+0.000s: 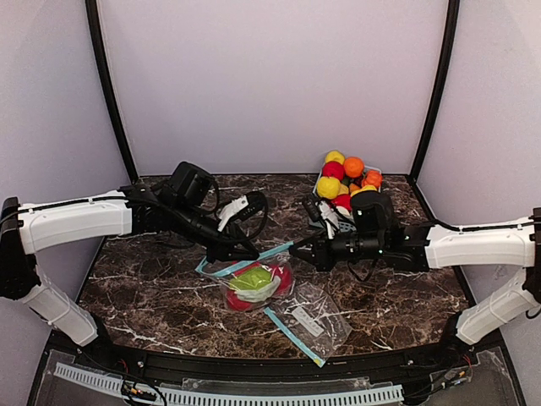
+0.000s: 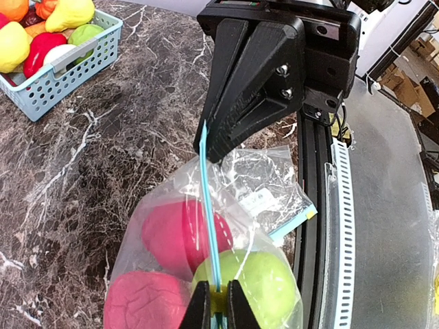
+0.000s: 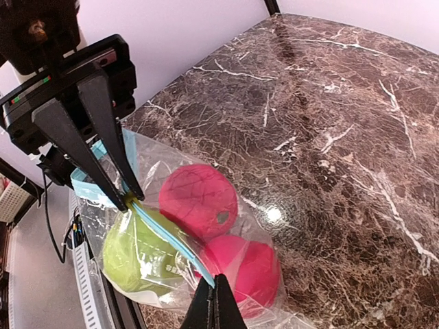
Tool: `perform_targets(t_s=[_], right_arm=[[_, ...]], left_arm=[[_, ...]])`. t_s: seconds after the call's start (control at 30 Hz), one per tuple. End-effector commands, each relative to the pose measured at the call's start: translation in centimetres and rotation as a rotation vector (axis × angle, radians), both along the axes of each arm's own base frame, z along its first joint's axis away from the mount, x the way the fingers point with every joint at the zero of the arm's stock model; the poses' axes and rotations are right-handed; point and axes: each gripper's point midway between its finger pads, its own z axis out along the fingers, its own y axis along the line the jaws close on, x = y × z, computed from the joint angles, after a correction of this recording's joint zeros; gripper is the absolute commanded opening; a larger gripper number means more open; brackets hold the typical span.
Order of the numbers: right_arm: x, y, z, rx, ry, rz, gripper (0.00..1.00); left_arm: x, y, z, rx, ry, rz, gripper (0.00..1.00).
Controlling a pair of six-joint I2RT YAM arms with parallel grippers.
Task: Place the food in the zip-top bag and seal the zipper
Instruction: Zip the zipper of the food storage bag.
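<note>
Top external view: the left arm reaches in from the left across the dark marbled surface (image 1: 152, 288). The left fingers (image 1: 245, 250) are pinched shut on the yellow slider partway along the light-blue zipper (image 1: 272, 251) of the zip-top bag (image 1: 255, 293). The bag lies near the middle of the surface, just in front of both sets of fingers. Inside it sit a green fruit (image 1: 252, 277) and two red fruits (image 1: 281, 275), pressed together.

To its right and nearer the front edge lies a second bag (image 1: 314, 317), flat and clear, touching or just overlapping the first. The right fingers (image 1: 297, 249) are closed on the right end of the same zipper, so the strip runs between the two arms.

The left wrist view shows the strip running straight from its own closed fingers up to the tips of the opposite ones. The bag's plastic hangs on both sides of it, over the fruit.

Behind the right arm, at the back of the surface just right of centre, a light-blue slatted basket (image 2: 62, 86) holds the rest of the food (image 1: 342, 173): yellow, orange, red and green pieces heaped together, well apart from the bag.
</note>
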Motion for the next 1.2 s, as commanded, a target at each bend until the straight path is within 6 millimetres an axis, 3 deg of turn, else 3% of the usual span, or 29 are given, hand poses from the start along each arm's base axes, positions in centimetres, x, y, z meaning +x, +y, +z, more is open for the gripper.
perform_targets(t_s=[0.0,1.17], right_arm=[[3.0,-3.1,-1.1,-0.07,-0.003,-0.18,0.0],[6.1,-8.8,-3.0,-0.189,0.026,-0.406,0.0]], left_arm=[[-1.1,1.9,-1.5,0.086,0.071,0.005,0.01],[-1.6,3.1,-3.2,0.124,0.102,0.021,0.01]])
